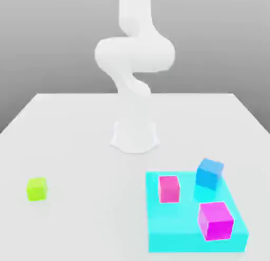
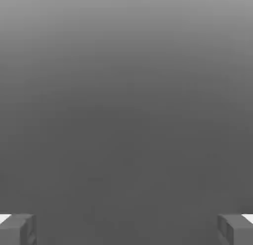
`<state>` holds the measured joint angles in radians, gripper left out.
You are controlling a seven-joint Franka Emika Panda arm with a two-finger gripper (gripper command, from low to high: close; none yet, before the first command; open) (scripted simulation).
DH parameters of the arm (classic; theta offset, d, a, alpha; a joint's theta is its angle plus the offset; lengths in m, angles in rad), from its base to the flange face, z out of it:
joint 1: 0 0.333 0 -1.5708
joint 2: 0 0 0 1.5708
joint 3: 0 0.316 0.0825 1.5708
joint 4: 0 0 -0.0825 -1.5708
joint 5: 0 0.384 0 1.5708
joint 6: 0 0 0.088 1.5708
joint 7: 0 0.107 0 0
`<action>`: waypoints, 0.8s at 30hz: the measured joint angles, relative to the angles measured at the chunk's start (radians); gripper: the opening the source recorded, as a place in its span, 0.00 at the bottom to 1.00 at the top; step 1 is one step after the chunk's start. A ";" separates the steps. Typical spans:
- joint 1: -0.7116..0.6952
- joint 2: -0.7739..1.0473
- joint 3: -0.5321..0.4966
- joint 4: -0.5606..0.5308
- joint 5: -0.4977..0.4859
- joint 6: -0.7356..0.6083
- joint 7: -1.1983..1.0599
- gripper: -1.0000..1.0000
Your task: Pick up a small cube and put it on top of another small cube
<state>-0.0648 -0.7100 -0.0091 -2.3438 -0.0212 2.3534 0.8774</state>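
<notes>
A flat matte white table (image 1: 74, 149) is carrying the white robot arm's round base (image 1: 134, 136), a small lime-green cube (image 1: 37, 189) sitting alone toward the exterior view's left, and a flat cyan square slab (image 1: 179, 228) lying toward the right.

arm (image 1: 133, 59): upright, folded | tool (image 2: 126, 229): fingers wide apart, empty

A glossy white robot arm (image 1: 134, 54) stands on a plain, very pale grey bench (image 1: 74, 138) against a flat mid-grey backdrop. The small cube (image 1: 37, 189) is lime green, matte and unpatterned. A flat slab (image 1: 179, 228) is bright cyan. On it, one pink cube (image 1: 169, 189) is hot pink, another cube (image 1: 215, 220) is a more purple magenta, and a blue cube (image 1: 209, 173) is sky blue. In the hand view, the gripper (image 2: 126, 230) has dull grey fingertips (image 2: 17, 230) with white edges, before a plain grey gradient.
</notes>
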 joint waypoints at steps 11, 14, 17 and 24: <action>-0.277 0.406 -0.084 -0.196 -0.065 0.241 0.328 0.50; -0.337 0.514 -0.123 -0.249 -0.064 0.306 0.403 0.50; -0.388 0.623 -0.169 -0.302 -0.041 0.372 0.462 0.50; -0.512 0.880 -0.164 -0.375 0.142 0.536 0.456 0.50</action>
<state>-0.5772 0.1705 -0.1736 -2.7185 0.1208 2.8891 1.3336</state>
